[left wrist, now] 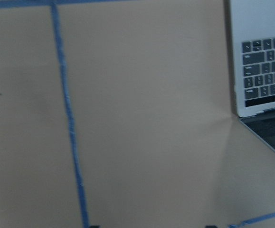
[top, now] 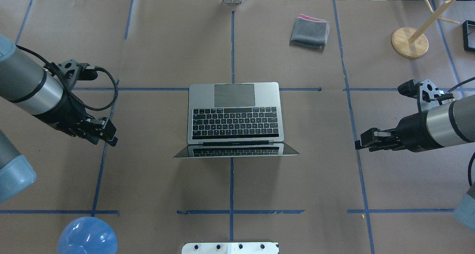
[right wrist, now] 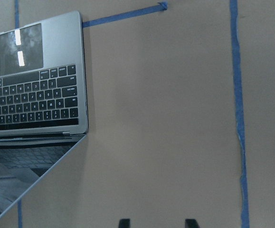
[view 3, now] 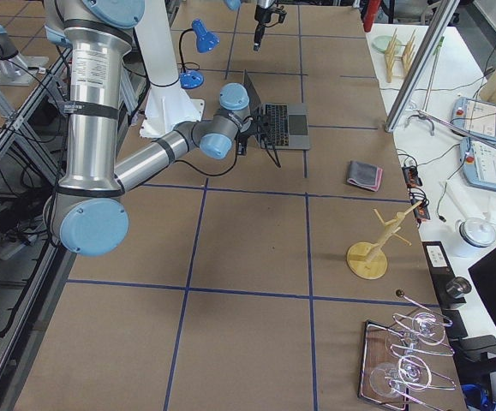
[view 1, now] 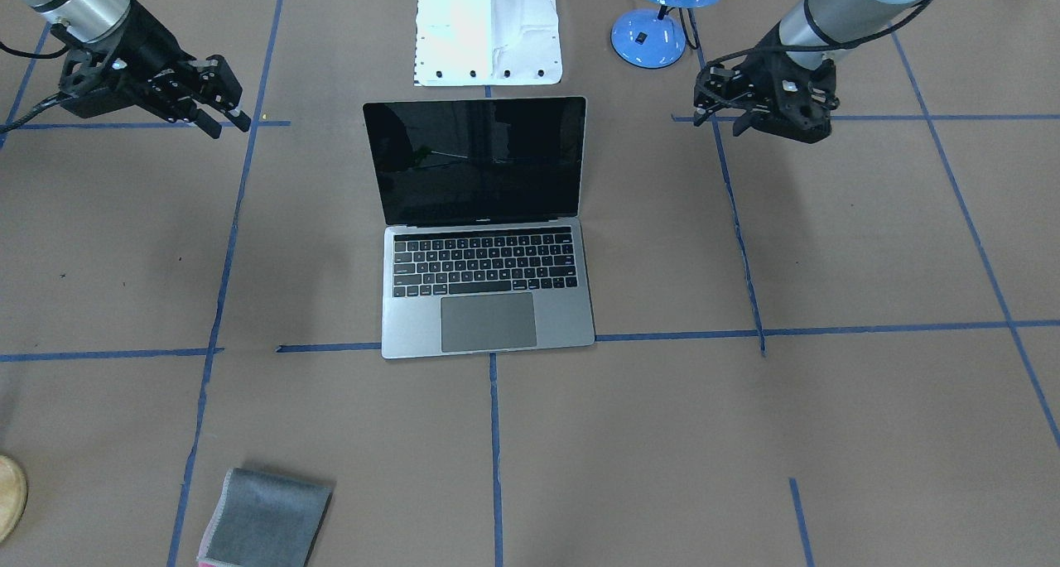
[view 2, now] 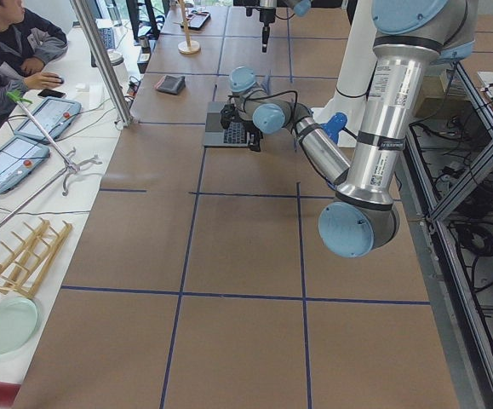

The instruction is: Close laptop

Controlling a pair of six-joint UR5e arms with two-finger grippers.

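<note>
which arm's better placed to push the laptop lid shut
Right, narrowly: the right hand, open, points straight at the laptop lid's corner. The left hand sits about as far away but aims slightly past the lid. Neither touches it.

Silver-grey laptop (view 1: 484, 319), black keys (view 1: 484, 262) and screen (view 1: 479, 160); brown table (view 1: 662, 434), blue tape grid (view 1: 828, 332).

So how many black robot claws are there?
2. The left black two-finger gripper hangs beside the open silver-grey metal laptop on one side, the right black gripper on the other.
</note>
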